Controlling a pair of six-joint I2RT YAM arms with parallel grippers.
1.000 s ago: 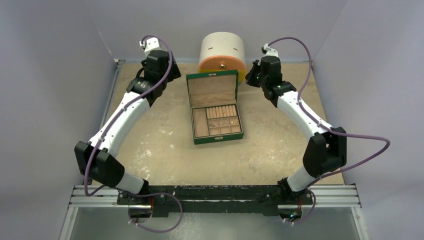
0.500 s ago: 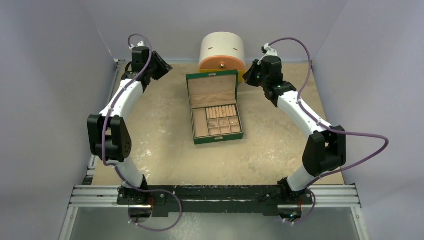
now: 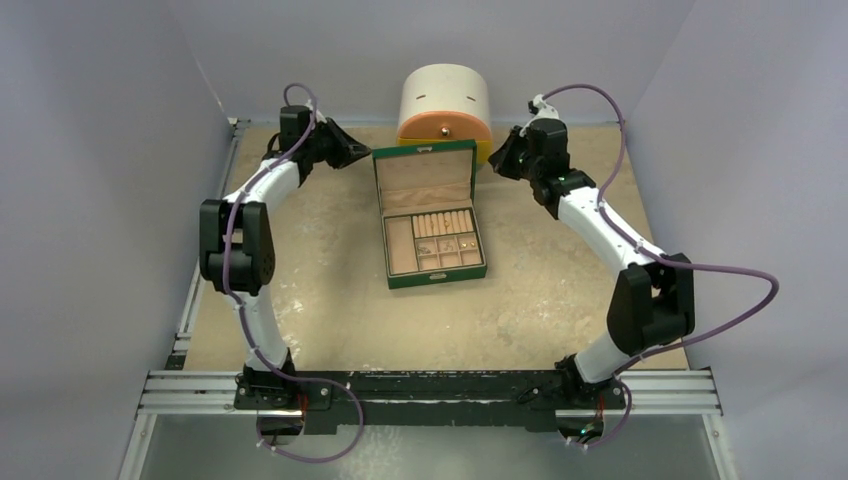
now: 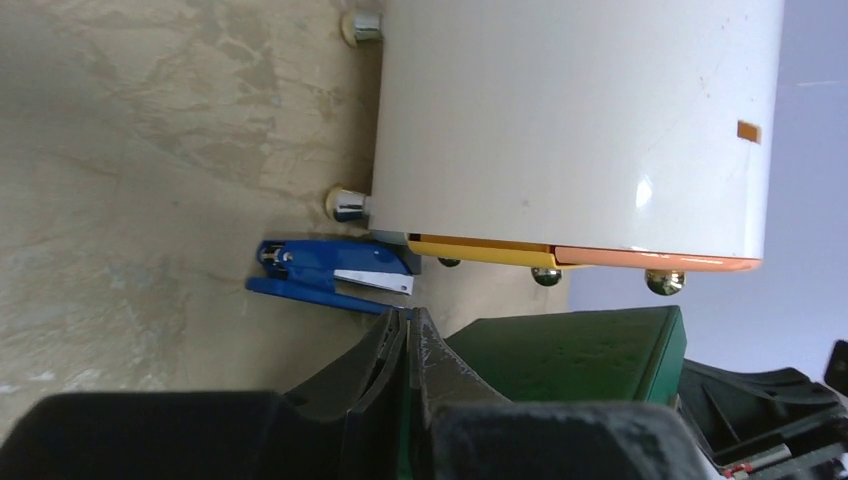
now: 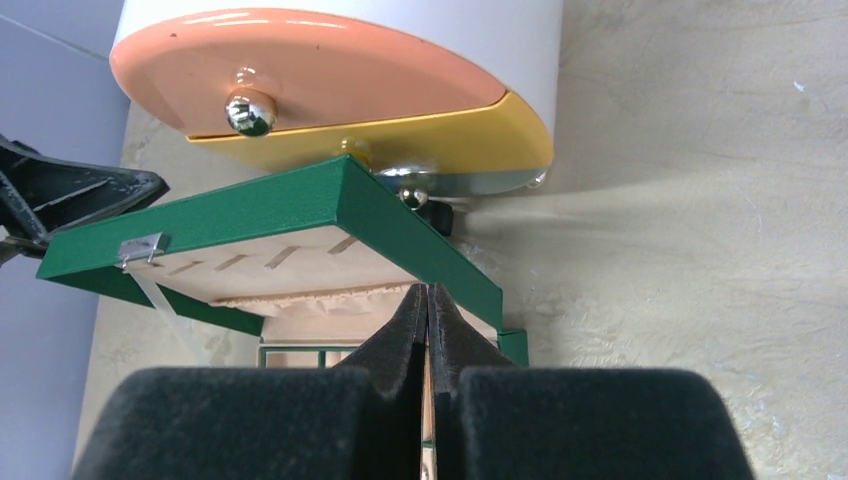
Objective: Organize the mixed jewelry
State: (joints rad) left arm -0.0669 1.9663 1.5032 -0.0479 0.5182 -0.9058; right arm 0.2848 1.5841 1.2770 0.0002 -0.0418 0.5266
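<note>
The mixed jewelry (image 3: 458,243) shows as tiny specks in the right-hand compartments of the open green box (image 3: 398,280) at mid-table. Its lid (image 3: 424,176) stands raised at the back. My left gripper (image 3: 362,155) is shut with nothing in it, just left of the lid's left edge; in the left wrist view its tips (image 4: 410,314) meet beside the green lid (image 4: 580,350). My right gripper (image 3: 494,165) is shut and empty off the lid's right edge; its tips (image 5: 427,290) point at the lid's tan inside (image 5: 300,262).
A round cream case (image 3: 445,95) with an orange drawer (image 5: 300,70) and yellow base stands right behind the box. A blue stapler-like tool (image 4: 330,276) lies on the table by the case's foot. Grey walls close in the left, back and right.
The left arm folded up and swung its gripper rightward to the lid's left edge, closing its jaws on the way. The right gripper shifted slightly.
</note>
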